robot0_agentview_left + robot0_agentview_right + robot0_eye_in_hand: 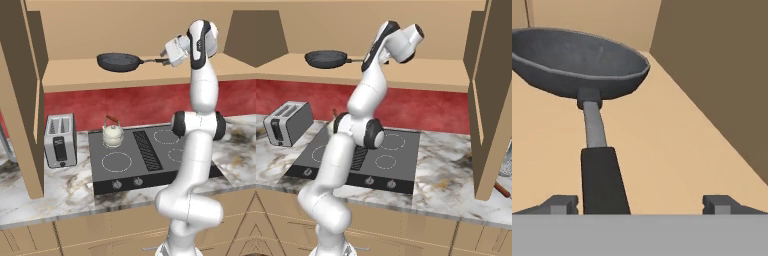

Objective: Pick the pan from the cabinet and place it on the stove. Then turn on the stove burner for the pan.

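Reaching into the open cabinet (150,30) above the kitchen counter, the robot's claw (642,204) stands with its jaws spread wide, holding nothing. The pan (577,60) sits on the cabinet's shelf straight ahead of the claw, its bowl farthest away and its handle (602,175) running back toward the hand. Seen from the hand, the handle's black grip lies between the two fingertips but well off centre, almost against the left fingertip (559,204), with a wide gap on the other side.

That lopsided approach looks like the main hazard. Should the jaws close from this position, the near fingertip would likely meet the handle first and shove it sideways, swinging the pan on the smooth shelf before it is caught. A grip this far out on a long handle also leaves the heavy bowl hanging well ahead of the claw, so the pan could droop or twist once lifted.

The cabinet's back wall (722,75) rises close on the claw's right, leaving little room to swing out without a knock.

Far below the claw waits the stove (145,150), where a cream kettle (112,134) already occupies one back burner; a careless descent could strike it. A toaster (60,140) stands on the counter beside the stove, clear of the likely path.
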### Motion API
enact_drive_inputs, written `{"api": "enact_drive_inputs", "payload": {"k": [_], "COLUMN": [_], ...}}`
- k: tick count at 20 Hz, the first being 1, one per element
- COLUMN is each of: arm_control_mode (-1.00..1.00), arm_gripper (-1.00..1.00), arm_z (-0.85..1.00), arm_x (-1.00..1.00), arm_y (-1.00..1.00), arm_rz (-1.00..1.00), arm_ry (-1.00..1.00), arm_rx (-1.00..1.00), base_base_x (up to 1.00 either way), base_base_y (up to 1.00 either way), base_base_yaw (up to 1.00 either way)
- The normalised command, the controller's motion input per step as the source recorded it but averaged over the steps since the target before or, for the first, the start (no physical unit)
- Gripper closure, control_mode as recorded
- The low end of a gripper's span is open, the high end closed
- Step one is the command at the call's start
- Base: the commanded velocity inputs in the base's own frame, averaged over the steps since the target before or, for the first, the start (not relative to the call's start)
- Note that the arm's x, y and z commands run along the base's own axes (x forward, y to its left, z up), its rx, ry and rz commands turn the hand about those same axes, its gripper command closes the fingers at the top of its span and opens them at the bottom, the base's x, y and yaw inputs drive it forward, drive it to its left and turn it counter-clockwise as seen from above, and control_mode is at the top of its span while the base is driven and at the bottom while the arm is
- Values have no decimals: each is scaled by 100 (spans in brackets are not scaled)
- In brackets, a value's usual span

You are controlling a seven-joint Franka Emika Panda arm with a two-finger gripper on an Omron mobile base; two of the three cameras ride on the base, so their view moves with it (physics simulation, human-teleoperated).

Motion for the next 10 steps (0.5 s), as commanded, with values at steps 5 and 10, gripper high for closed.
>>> {"api": "enact_drive_inputs", "payload": {"k": [5,10], "arm_control_mode": [-100,-100], "arm_gripper": [-100,-100], "arm_z": [-1,-5], "arm_x": [1,0], "arm_y": [6,0], "arm_rz": [0,0], "arm_ry": [6,4], "arm_rx": [-9,-5], "base_base_x": [0,0], "base_base_y": [0,0], "base_base_yaw": [0,0]}}
